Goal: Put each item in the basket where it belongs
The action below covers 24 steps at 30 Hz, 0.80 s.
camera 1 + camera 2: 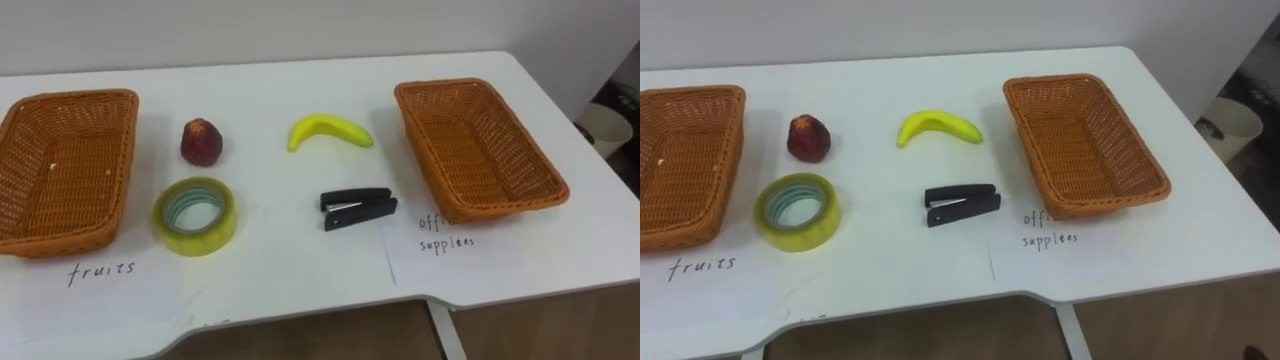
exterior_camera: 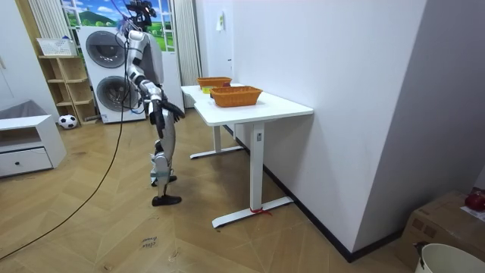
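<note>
Right hand: seen in the room view, held forward at waist height just short of the table edge. It touches nothing, and it is open.
Robot: stands upright at the room view's left of the table, facing it.
Table: smooth white top with rounded corners.
Left basket: woven orange wicker, rectangular with sloping walls, at the left edge of the frame, with nothing in it.
Right basket: same weave and shape, right of centre, set at an angle, with nothing in it.
Red fruit: dark red and rounded, upper left of centre, near the left basket.
Banana: yellow and curved, upper centre.
Tape roll: glossy yellowish ring lying flat, just below the red fruit.
Stapler: black and slim, lying at centre below the banana.
Handwritten labels: one in front of each basket.
</note>
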### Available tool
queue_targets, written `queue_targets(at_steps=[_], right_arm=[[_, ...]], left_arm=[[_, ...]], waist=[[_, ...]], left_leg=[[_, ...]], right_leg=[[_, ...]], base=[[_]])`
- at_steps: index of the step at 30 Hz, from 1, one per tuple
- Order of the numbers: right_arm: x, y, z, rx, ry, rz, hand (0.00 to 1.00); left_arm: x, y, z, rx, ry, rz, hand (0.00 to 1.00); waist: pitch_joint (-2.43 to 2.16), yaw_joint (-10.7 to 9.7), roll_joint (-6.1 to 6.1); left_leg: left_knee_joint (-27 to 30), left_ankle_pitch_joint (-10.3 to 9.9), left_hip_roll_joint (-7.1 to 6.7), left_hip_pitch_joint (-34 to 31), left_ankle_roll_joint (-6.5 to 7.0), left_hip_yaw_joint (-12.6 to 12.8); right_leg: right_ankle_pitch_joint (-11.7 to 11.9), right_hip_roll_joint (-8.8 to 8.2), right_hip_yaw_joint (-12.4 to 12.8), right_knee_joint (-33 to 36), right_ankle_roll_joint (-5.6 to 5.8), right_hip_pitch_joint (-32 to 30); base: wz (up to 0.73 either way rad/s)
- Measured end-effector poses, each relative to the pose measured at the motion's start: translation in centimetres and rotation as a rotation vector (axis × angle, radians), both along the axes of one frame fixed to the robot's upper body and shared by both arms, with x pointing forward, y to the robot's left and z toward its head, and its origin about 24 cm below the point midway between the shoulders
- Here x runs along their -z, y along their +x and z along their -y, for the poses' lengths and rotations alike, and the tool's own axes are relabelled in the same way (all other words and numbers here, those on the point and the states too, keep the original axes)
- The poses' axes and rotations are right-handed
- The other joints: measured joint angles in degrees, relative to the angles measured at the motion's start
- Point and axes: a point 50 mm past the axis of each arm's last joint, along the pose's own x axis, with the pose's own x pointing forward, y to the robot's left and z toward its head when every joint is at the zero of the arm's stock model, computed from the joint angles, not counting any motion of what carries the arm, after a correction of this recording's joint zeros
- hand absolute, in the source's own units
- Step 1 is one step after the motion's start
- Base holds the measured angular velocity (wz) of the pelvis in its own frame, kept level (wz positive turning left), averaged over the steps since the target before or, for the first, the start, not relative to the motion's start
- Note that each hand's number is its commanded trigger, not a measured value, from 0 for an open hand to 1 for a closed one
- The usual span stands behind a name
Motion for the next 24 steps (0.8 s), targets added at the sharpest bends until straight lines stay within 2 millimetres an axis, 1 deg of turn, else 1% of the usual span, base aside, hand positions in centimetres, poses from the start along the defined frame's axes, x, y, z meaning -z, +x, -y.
queue_targets(at_steps=[2, 3, 4, 6, 7, 8, 9, 10, 12, 13, 14, 15, 16, 17, 19, 20, 22, 23, 24], right_arm=[[-0.9, 0.4, 0.1, 0.014, -0.034, 0.017, 0.0], [-1.8, 0.7, 0.2, 0.02, -0.067, 0.038, 0.0], [-2.8, 1.2, 0.4, 0.02, -0.108, 0.055, 0.0], [-4.0, 1.9, 0.7, 0.016, -0.19, 0.055, 0.0], [-4.9, 2.2, 0.9, 0.016, -0.242, 0.055, 0.0], [-5.3, 2.4, 1.0, 0.014, -0.268, 0.054, 0.0], [-6.3, 2.8, 1.0, 0.006, -0.326, 0.054, 0.0], [-7.4, 3.4, 1.1, -0.001, -0.378, 0.072, 0.0], [-8.8, 4.2, 1.1, -0.005, -0.426, 0.117, 0.0], [-9.7, 4.7, 1.1, 0.0, -0.448, 0.153, 0.0], [-10.3, 4.9, 1.0, 0.0, -0.464, 0.175, 0.0], [-11.5, 5.4, 0.8, -0.005, -0.516, 0.203, 0.0], [-12.6, 5.8, 0.6, -0.015, -0.571, 0.222, 0.0], [-13.1, 5.8, 0.5, -0.02, -0.596, 0.225, 0.0], [-14.9, 6.3, 0.4, -0.032, -0.704, 0.232, 0.0], [-15.5, 6.5, 0.3, -0.034, -0.728, 0.243, 0.0], [-17.5, 7.0, -0.2, -0.053, -0.822, 0.283, 0.0], [-18.0, 7.3, -0.3, -0.057, -0.841, 0.299, 0.0], [-19.0, 7.8, -0.5, -0.064, -0.878, 0.325, 0.0]], left_arm=[[-0.1, 0.4, -0.1, 0.014, 0.007, 0.014, 0.0], [-0.2, 0.5, -0.1, 0.017, 0.011, 0.022, 0.0], [-0.3, 0.3, -0.3, 0.016, 0.014, 0.018, 0.0], [-0.3, 0.4, -0.5, 0.018, 0.019, 0.021, 0.0], [-0.3, 0.5, -0.5, 0.021, 0.02, 0.022, 0.0], [-0.3, 0.5, -0.5, 0.025, 0.021, 0.02, 0.0], [-0.3, 0.6, -0.4, 0.037, 0.023, 0.017, 0.0], [-0.3, 0.6, -0.4, 0.047, 0.025, 0.014, 0.0], [-0.3, 0.5, -0.4, 0.048, 0.027, 0.011, 0.0], [-0.3, 0.3, -0.4, 0.048, 0.027, 0.005, 0.0], [-0.3, 0.3, -0.4, 0.048, 0.026, 0.004, 0.0], [-0.3, 0.1, -0.4, 0.047, 0.025, -0.003, 0.0], [-0.3, 0.0, -0.4, 0.046, 0.025, -0.005, 0.0], [-0.3, 0.1, -0.4, 0.046, 0.024, -0.006, 0.0], [-0.2, 0.0, -0.4, 0.048, 0.021, -0.013, 0.0], [-0.2, -0.1, -0.4, 0.047, 0.02, -0.017, 0.0], [-0.1, -0.3, -0.3, 0.044, 0.015, -0.032, 0.0], [-0.1, -0.3, -0.3, 0.044, 0.014, -0.033, 0.0], [-0.1, -0.3, -0.3, 0.045, 0.011, -0.036, 0.0]], waist=[[0.12, -0.07, -0.3], [0.14, -0.02, -0.38], [-0.03, -0.05, -0.32], [0.0, -0.11, -0.19], [-0.07, -0.03, -0.27], [-0.09, 0.1, -0.33], [-0.08, 0.1, -0.21], [-0.04, 0.16, -0.03], [0.19, 0.19, 0.09], [0.29, 0.23, -0.13], [0.26, 0.18, -0.05], [0.32, 0.06, -0.12], [0.29, -0.13, -0.14], [0.26, -0.14, -0.21], [0.11, 0.14, -0.66], [0.06, 0.19, -0.73], [0.01, 0.36, -1.13], [-0.03, 0.37, -1.13], [-0.09, 0.39, -1.2]], left_leg=[[-0.05, 0.0, -0.02, -0.5, 0.0, 0.0], [-0.11, -0.01, -0.06, -0.76, 0.0, 0.0], [-0.13, -0.01, -0.08, -0.91, 0.0, 0.0], [-0.13, -0.01, -0.09, -0.89, 0.01, 0.01], [-0.13, 0.0, -0.11, -0.77, 0.01, 0.04], [-0.13, 0.0, -0.11, -0.72, 0.01, 0.11], [-0.12, 0.0, -0.11, -0.72, 0.02, 0.26], [-0.11, 0.0, -0.11, -0.86, 0.02, 0.49], [-0.11, 0.01, -0.11, -0.9, 0.02, 1.06], [-0.12, 0.0, -0.1, -0.96, 0.02, 1.09], [-0.12, 0.01, -0.1, -1.02, 0.03, 1.09], [-0.1, 0.01, -0.11, -1.17, 0.03, 1.09], [-0.05, 0.01, -0.11, -1.31, 0.04, 1.0], [-0.05, 0.01, -0.12, -1.37, 0.04, 0.91], [-0.02, 0.02, -0.14, -1.46, 0.07, 0.68], [0.01, 0.02, -0.14, -1.46, 0.07, 0.6], [0.14, 0.03, -0.14, -1.47, 0.07, 0.12], [0.15, 0.03, -0.14, -1.47, 0.07, 0.06], [0.16, 0.03, -0.13, -1.47, 0.08, 0.03]], right_leg=[[-0.02, 0.0, -0.01, -0.08, 0.03, -0.23], [-0.03, -0.01, -0.01, -0.14, 0.05, -0.39], [-0.03, -0.02, -0.02, -0.12, 0.05, -0.32], [-0.02, -0.02, -0.02, -0.09, 0.05, -0.24], [-0.02, -0.02, -0.01, 0.06, 0.05, -0.22], [-0.03, -0.03, -0.02, 0.2, 0.05, -0.27], [-0.04, -0.02, -0.02, 0.8, 0.08, -0.66], [-0.04, -0.04, -0.01, 1.04, 0.08, -1.09], [-0.04, -0.06, 0.04, 1.15, 0.08, -1.39], [-0.07, -0.07, 0.05, 1.46, 0.09, -1.66], [-0.13, -0.11, 0.0, 1.81, 0.11, -1.89], [-0.14, -0.13, -0.07, 1.79, 0.12, -2.01], [-0.14, -0.17, -0.25, 1.73, 0.12, -2.02], [-0.14, -0.19, -0.39, 1.69, 0.12, -2.02], [-0.14, -0.23, -0.66, 1.61, 0.12, -2.07], [-0.14, -0.23, -0.76, 1.61, 0.12, -2.04], [-0.14, -0.27, -1.19, 1.62, 0.12, -2.06], [-0.14, -0.28, -1.4, 1.62, 0.12, -2.01], [-0.14, -0.29, -1.51, 1.62, 0.11, -1.97]], base=[[0.0], [0.0], [0.0], [0.0], [0.0], [-0.06], [-0.11], [-0.13], [-0.13], [-0.08], [-0.04], [0.0], [0.04], [0.07], [0.04], [0.04], [0.05], [0.0], [0.0]])
